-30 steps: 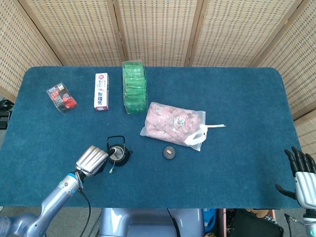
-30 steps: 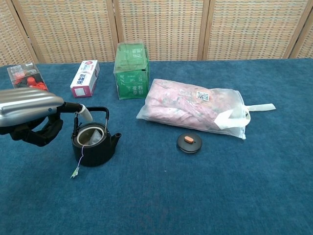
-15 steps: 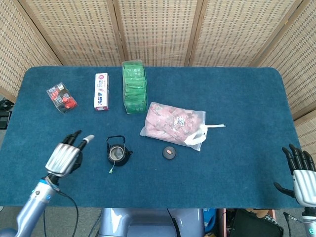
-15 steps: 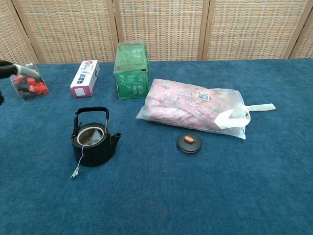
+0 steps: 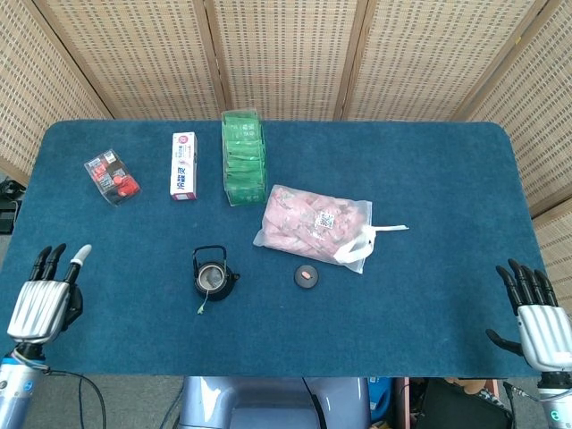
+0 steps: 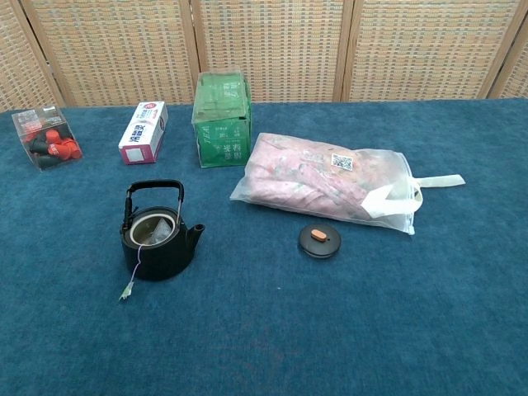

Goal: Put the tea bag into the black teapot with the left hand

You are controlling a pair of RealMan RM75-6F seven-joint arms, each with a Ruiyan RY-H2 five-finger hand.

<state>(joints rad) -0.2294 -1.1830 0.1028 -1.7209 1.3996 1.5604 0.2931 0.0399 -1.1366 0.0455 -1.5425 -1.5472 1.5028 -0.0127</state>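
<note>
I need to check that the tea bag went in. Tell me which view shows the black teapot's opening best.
The chest view: the black teapot sits close and large, its open top showing the tea bag inside, string trailing out over the side. The head view shows the teapot small from above, its contents hard to read.

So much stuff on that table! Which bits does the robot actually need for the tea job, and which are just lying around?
For the job:
black teapot
tea bag, in the pot, string hanging out
left hand, empty

Lying about:
teapot lid
pink bag
green box
white carton
clear box of red pieces
</note>
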